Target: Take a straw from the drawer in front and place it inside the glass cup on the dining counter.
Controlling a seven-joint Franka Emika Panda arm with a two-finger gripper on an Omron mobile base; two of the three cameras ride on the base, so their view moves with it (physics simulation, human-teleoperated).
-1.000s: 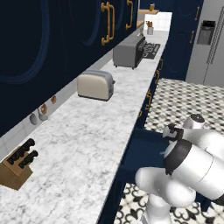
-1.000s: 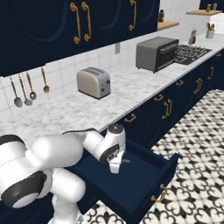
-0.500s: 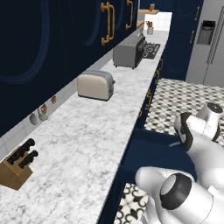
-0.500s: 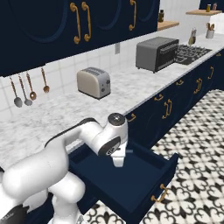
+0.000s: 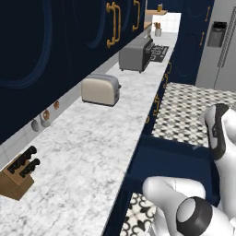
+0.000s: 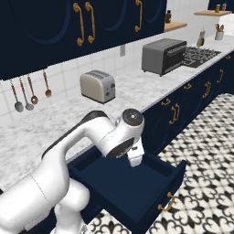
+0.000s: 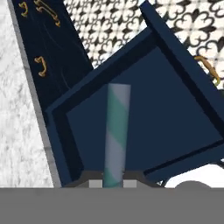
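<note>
My gripper [image 7: 113,183] is shut on the straw [image 7: 116,131], a thin stick striped pale white and teal that points away from the hand. Below it lies the open navy drawer [image 7: 166,118], its inside bare, with the brass handle [image 7: 209,70] on its front. In the right base view the hand [image 6: 134,156] hangs just above the pulled-out drawer [image 6: 137,189]. The drawer's dark opening [image 5: 177,159] also shows in the left base view beside the arm. The glass cup and the dining counter are out of view.
The marble wall counter [image 6: 137,87] carries a toaster [image 6: 97,86], a toaster oven [image 6: 163,55] and a knife block [image 5: 18,173]. Utensils [image 6: 27,93] hang on the wall. A fridge [image 5: 221,41] stands beyond the patterned tile floor [image 6: 205,151].
The arm's upper joints have swung round over the open drawer and the hand has risen slightly. The grip on the straw stays shut.
</note>
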